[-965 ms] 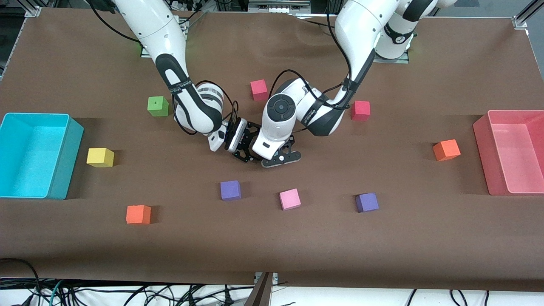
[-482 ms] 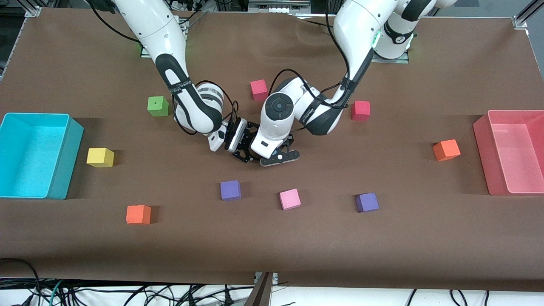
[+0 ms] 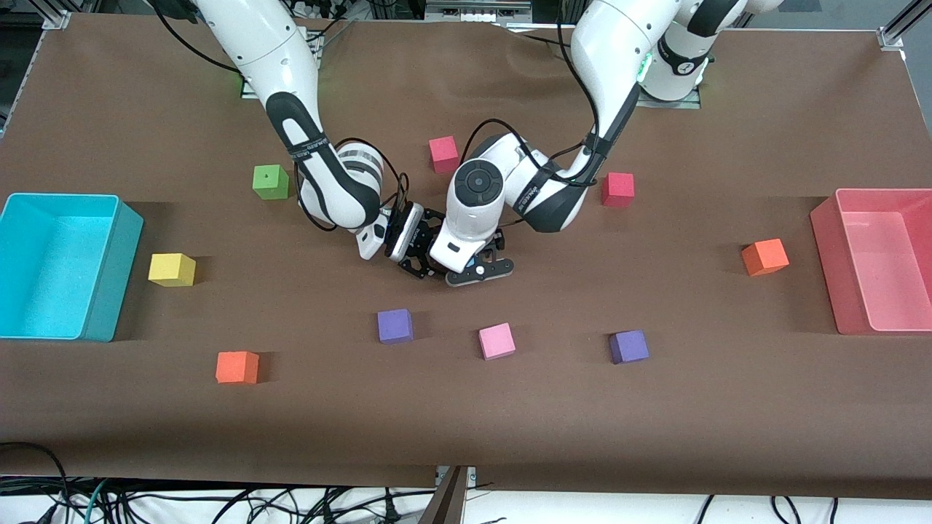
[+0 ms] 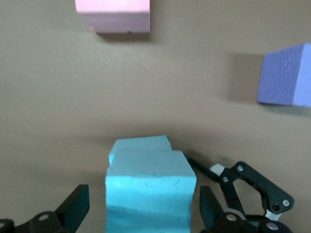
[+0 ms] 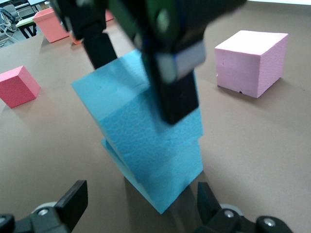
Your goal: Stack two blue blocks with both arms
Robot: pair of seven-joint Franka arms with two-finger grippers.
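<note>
Two sky-blue blocks stand stacked at the table's middle, the upper blue block (image 4: 150, 189) slightly askew on the lower blue block (image 4: 141, 144). In the front view both arms' hands hide them. My left gripper (image 4: 143, 206) is open around the upper block (image 5: 126, 102), with a gap at each finger. My right gripper (image 5: 141, 201) is open, its fingers on either side of the lower block (image 5: 180, 165) without touching it. In the front view the left gripper (image 3: 477, 271) and right gripper (image 3: 416, 256) meet closely.
A pink cube (image 3: 496, 341) and two purple cubes (image 3: 395, 325) (image 3: 629, 346) lie nearer the front camera. Red cubes (image 3: 443, 153) (image 3: 617, 189) and a green cube (image 3: 270, 181) lie farther. A cyan bin (image 3: 109, 269) and a pink bin (image 3: 826, 255) stand at the table's ends.
The left arm's hand has opened fully. Nothing else has visibly changed.
</note>
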